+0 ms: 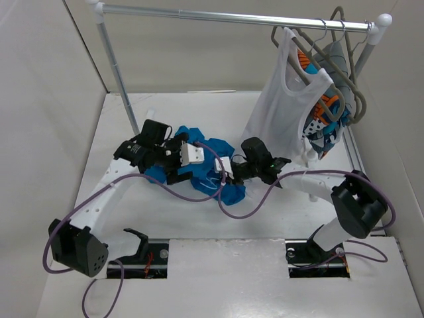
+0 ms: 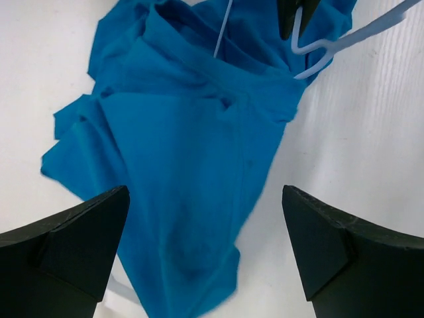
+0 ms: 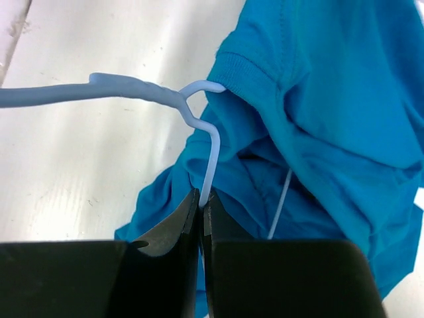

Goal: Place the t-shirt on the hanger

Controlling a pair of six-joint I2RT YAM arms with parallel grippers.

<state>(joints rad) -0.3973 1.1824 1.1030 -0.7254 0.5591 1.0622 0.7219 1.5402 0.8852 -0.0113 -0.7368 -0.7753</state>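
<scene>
the t-shirt (image 1: 232, 193) is a plain bright teal-blue heap with no print, crumpled and folded over itself. its ribbed collar band shows in the right wrist view. it lies on the white bench (image 1: 119, 126) in front of the clothes rail (image 1: 232, 16), below the left-to-middle stretch of the bar. the hanger (image 3: 213, 159) is thin pale-blue wire. its neck rises out of the folds beside the collar band, its hook reaches past the cloth over bare bench, and a finer stretch of wire shows deeper among the folds.

the right end effector (image 3: 201, 199) is clenched on the hanger's neck, just under the twist. the left end effector (image 2: 205, 199) hovers well above the shirt, spread wide and grasping nothing.

there is bare bench between the shirt and the rail's left post, and more on the side away from the rail, towards the arm bases. at the rail's right end a white tank top (image 1: 281, 106) and a patterned garment (image 1: 324, 119) hang down. the tank top's hem comes near the right end effector. a purple cable (image 1: 252, 205) trails across the shirt's edge farthest from the rail.
</scene>
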